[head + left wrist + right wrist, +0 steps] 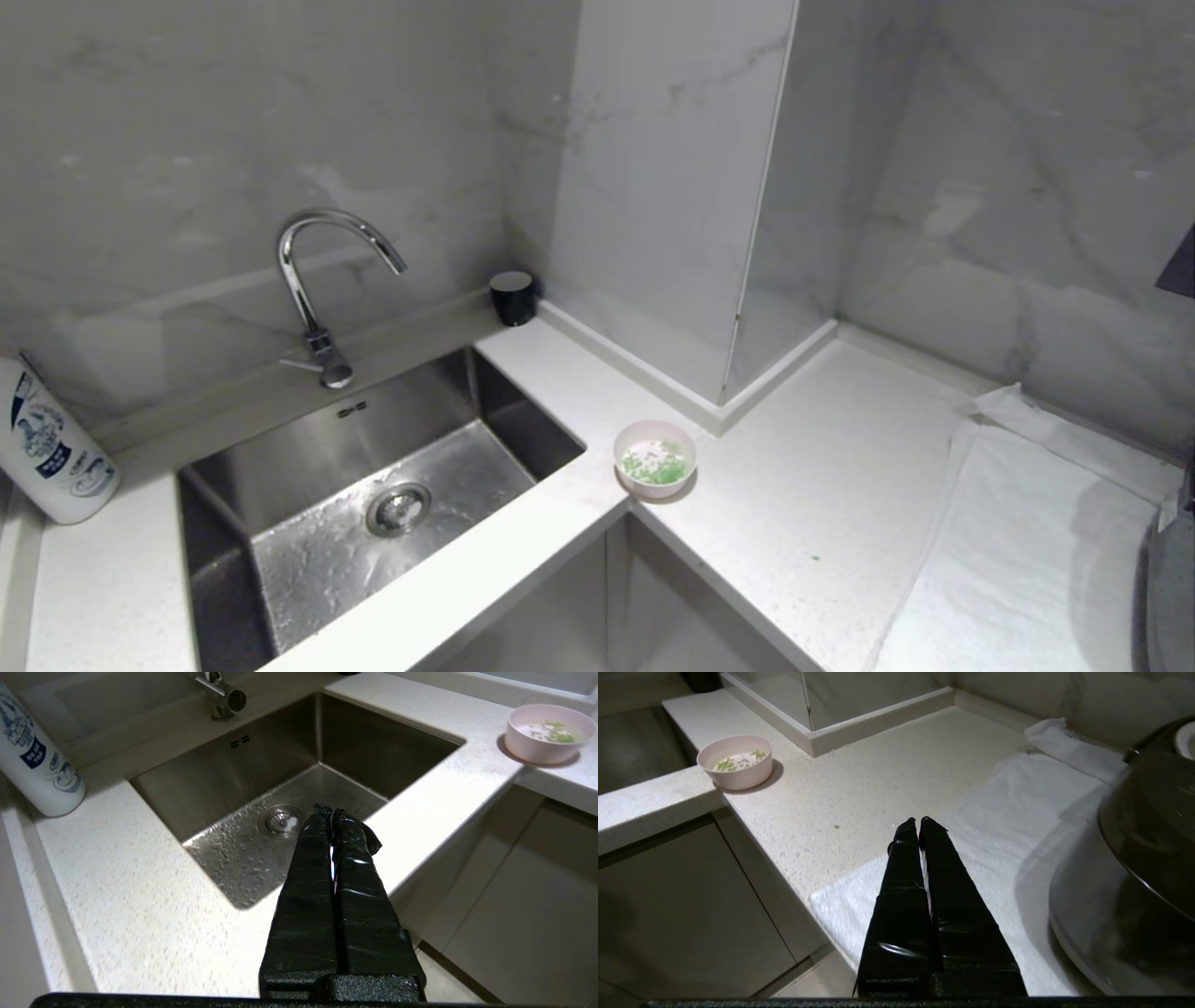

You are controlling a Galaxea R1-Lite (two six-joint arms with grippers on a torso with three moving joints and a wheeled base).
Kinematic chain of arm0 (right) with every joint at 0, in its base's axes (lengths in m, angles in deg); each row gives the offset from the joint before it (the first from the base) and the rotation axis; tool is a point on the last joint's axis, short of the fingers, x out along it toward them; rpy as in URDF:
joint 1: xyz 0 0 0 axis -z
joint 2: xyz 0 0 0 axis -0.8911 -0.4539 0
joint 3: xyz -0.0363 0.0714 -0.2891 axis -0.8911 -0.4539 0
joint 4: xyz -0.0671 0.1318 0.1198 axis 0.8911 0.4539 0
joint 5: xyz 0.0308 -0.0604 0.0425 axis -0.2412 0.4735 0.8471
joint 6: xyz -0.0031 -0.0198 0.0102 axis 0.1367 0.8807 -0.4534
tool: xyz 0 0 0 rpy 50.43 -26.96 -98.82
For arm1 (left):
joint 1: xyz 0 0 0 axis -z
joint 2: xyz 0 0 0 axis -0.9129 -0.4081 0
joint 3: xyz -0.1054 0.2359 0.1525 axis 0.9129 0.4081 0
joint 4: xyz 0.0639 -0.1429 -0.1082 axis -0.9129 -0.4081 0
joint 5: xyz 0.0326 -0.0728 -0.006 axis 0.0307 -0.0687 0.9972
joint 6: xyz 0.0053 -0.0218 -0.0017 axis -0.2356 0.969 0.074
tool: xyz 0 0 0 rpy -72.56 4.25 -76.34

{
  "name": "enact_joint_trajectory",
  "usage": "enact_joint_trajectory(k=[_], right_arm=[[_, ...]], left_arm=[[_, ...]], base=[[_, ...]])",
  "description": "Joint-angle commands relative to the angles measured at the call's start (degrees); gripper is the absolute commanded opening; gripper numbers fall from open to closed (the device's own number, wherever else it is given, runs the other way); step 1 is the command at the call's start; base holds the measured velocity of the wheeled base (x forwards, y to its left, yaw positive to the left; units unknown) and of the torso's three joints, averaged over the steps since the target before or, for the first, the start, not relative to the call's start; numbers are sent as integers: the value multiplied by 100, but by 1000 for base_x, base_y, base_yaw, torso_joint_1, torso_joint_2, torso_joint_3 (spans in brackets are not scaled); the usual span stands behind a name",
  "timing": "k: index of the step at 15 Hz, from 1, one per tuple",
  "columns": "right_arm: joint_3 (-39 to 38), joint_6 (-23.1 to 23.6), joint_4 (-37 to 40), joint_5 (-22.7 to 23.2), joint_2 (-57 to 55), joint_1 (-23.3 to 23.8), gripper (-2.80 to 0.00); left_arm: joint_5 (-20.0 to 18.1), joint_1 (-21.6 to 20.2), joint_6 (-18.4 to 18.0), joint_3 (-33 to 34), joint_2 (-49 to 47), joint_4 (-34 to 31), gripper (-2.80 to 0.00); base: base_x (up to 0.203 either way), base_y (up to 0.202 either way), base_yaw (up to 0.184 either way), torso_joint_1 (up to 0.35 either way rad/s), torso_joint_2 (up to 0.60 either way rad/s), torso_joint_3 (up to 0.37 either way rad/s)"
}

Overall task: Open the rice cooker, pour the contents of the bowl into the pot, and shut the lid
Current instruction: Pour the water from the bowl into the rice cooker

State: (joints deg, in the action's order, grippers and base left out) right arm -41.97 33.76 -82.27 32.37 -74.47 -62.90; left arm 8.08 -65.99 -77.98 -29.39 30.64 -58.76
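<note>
Pink bowl point(655, 457) upright on the white worktop point(803, 504), at the inner corner just right of the steel sink point(373, 504); green bits point(658, 467) scattered across its white inside. Rice cooker point(1153, 844) at the far right, sitting on a white towel point(1018, 551), its grey body and dark lid in view; lid shut. Left gripper point(331, 810) raised above the near edge of the sink, fingers pressed together, nothing between them. Right gripper point(917, 821) above the near end of the towel, fingers likewise together and empty, well apart from the bowl. Tap point(322, 280) behind the sink, black cup point(513, 297) by the wall, white printed bottle point(51, 448) at far left.
</note>
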Motion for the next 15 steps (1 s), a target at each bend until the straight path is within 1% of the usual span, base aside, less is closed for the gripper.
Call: enact_joint_trajectory(k=[1,2,13,15], right_arm=[[0,-4,7,3,-5,7,-280],[0,-2,7,3,-5,6,-280],[0,-4,5,-3,-5,0,-280],[0,-4,-2,2,-5,-2,-280]], left_arm=[[3,-1,-1,8,10,-3,-280],[3,-1,4,-1,15,-3,-280],[11,-1,14,-1,8,-3,-280],[11,-1,58,-1,17,-3,-280]], base=[[-195,0,-4,-11,2,6],[-126,0,-1,-7,-2,-1],[0,0,0,0,0,0],[4,7,-81,-5,3,5]])
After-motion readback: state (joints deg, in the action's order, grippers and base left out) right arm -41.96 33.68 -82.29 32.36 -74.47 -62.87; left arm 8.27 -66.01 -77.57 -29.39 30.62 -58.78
